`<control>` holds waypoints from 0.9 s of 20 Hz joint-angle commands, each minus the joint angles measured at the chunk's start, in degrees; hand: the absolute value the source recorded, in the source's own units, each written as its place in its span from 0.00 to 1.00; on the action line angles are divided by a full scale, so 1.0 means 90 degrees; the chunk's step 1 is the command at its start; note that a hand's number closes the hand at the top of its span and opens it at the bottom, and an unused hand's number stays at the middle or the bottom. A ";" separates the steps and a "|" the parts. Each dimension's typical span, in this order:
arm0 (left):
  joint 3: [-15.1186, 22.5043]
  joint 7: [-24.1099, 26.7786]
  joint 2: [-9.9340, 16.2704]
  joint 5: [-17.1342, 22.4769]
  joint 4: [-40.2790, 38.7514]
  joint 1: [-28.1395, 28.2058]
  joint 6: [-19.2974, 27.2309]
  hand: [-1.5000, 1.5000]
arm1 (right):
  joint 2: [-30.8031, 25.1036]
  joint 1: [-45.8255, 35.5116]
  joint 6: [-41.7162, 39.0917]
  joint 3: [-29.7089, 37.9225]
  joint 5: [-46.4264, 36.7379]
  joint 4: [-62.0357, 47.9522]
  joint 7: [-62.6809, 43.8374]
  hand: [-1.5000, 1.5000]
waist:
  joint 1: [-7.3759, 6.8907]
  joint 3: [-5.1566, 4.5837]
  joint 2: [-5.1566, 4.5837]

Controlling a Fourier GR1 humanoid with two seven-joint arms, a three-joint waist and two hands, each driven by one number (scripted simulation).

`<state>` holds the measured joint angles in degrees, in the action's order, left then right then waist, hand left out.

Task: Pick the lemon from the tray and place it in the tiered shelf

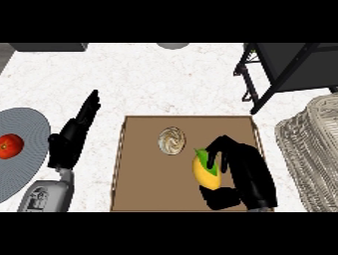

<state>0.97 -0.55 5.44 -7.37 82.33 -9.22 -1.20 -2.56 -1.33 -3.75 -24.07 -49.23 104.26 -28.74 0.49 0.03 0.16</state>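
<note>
Nearest, the right hand [238, 174] sits over the right side of the brown tray [138, 199], its fingers curled round the lemon [205, 174], which lies at the tray's near right. The lemon looks small, light and stiff, with a smooth rind that could slip; its rounded middle, where the fingers wrap, seems the best place to hold it, not the tapered ends. To the left, beside the tray, the left hand [72, 137] rests with fingers straight and close together. Further left a grey plate [9, 124] carries a tomato [9, 146]. Just beyond the lemon a pale round shell-like item [172, 140] lies on the tray. At the far right stands the dark tiered shelf [289, 69], well apart from the lemon, with a wire basket [326, 149] nearer.
</note>
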 commanded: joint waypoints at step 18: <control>0.0202 -0.0054 -0.0233 -0.0163 0.0237 0.0224 0.0084 0.50 | -0.0372 -0.1939 -0.1328 0.2005 -0.0340 0.3428 -0.2260 1.00 | -0.0065 -0.0005 -0.0007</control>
<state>1.67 -1.41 4.38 -8.44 82.77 -9.74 -0.86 -3.97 -14.41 -13.13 -11.36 -52.51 132.21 -46.95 0.07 -0.04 0.08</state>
